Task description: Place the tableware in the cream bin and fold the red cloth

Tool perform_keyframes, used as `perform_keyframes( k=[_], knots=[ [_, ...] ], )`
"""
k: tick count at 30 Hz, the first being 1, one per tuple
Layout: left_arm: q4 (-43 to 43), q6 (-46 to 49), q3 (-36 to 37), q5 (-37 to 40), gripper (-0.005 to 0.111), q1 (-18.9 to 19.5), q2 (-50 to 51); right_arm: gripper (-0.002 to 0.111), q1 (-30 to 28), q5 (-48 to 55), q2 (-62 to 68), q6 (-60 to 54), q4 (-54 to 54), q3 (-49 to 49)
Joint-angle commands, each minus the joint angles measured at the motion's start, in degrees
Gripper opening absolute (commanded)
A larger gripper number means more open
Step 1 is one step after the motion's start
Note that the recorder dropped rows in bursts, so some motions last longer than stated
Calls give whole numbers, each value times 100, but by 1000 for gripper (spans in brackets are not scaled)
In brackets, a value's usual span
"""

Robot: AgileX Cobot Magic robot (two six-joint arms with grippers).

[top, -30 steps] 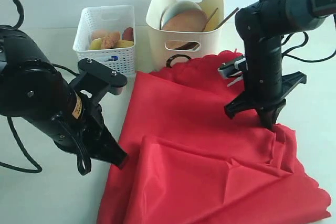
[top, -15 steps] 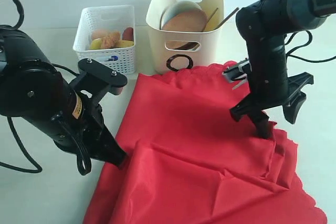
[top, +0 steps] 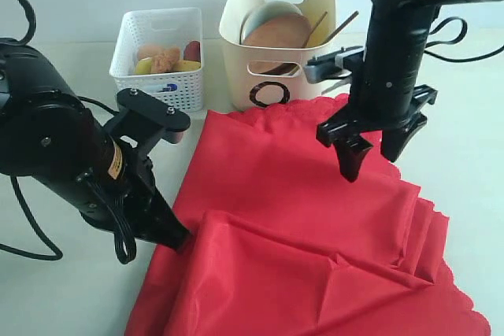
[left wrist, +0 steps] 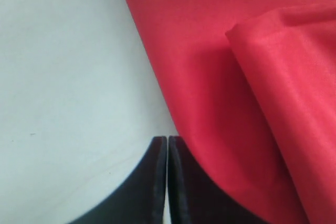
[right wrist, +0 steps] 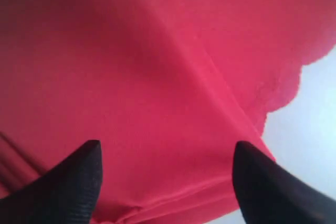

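Your cloth (top: pixel 315 226) lies spread over the table in front of the bin (top: pixel 309 84). Its near part is doubled over into a second layer, so the fold looks part done. The bin stands just behind the cloth's scalloped far edge, clear of the folding.

Your left gripper (top: pixel 178 237) sits low at the cloth's left border, where the doubled layer begins, with its fingers pressed together. I judge it is not anchoring that corner. Your right gripper (top: pixel 370 164) hangs above the cloth's right half, fingers spread wide with nothing between them, probably ready for a new hold.

A plate (top: pixel 276 37), a bowl (top: pixel 272 12) and chopsticks (top: pixel 343 25) show in the bin.

The left fingers nip no fabric: the wrist view shows the cloth edge passing just beside them. The bin wall hides any cup, knife or spoon. The cloth's near edge is cut off.
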Motion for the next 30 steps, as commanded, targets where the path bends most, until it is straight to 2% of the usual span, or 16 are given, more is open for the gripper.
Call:
perform_keyframes(
  k=[1, 7, 18, 20, 26, 30],
  knots=[
    [22, -26, 47, -83, 3, 9, -54, 67, -3, -198, 452, -346, 46, -17],
    [34, -26, 47, -86, 3, 9, -54, 67, -3, -675, 647, -486, -19, -17],
    [45, 3, 47, -86, 3, 9, -54, 64, -3, -850, 660, -486, -247, -17],
    [45, 3, 47, -86, 3, 9, -54, 56, -3, -836, 660, -486, -230, -17],
    [45, 3, 47, -86, 3, 9, -54, 16, -3, -635, 660, -486, -230, -17],
    [45, 21, 47, -86, 3, 9, -54, 0, -3, -334, 634, -486, -230, -17]
  ],
)
